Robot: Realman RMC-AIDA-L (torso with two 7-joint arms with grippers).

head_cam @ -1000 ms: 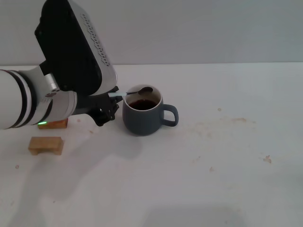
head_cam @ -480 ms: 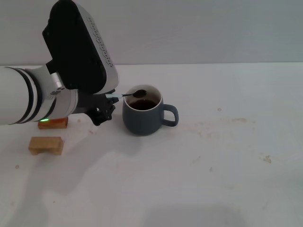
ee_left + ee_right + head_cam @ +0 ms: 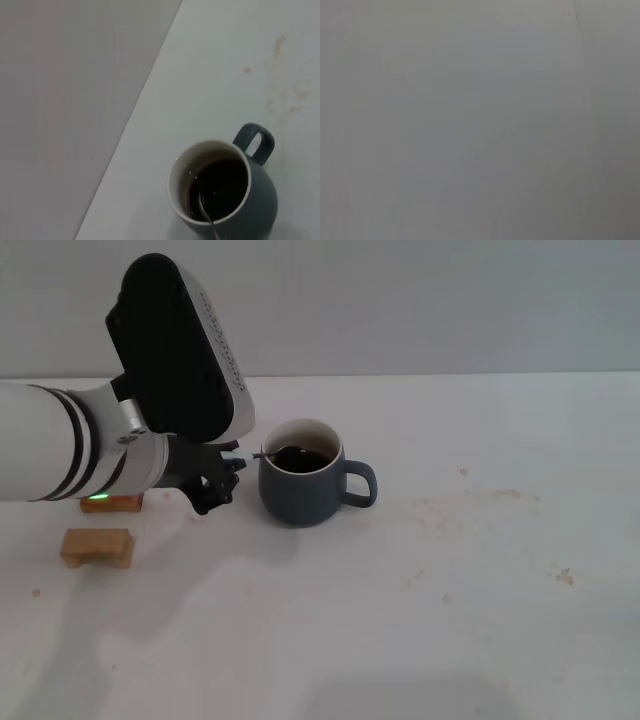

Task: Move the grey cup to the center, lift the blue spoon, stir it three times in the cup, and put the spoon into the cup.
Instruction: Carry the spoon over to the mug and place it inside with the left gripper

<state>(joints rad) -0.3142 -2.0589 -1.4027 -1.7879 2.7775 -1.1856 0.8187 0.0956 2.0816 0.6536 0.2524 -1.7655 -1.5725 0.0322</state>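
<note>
The grey cup stands mid-table with its handle toward the right and dark liquid inside. My left gripper sits just left of the cup, shut on the pale blue handle of the blue spoon. The spoon slants over the rim, and its metal bowl dips into the liquid. In the left wrist view the cup is seen from above, with the spoon's neck running into the dark liquid. My right gripper is out of view.
Two small wooden blocks lie left of the cup: one near the front, another partly under my left arm. Faint brown stains mark the white table to the right of the cup.
The spoon's bowl has dropped from above the cup's far rim down into the liquid. My left gripper shifted slightly left and down.
</note>
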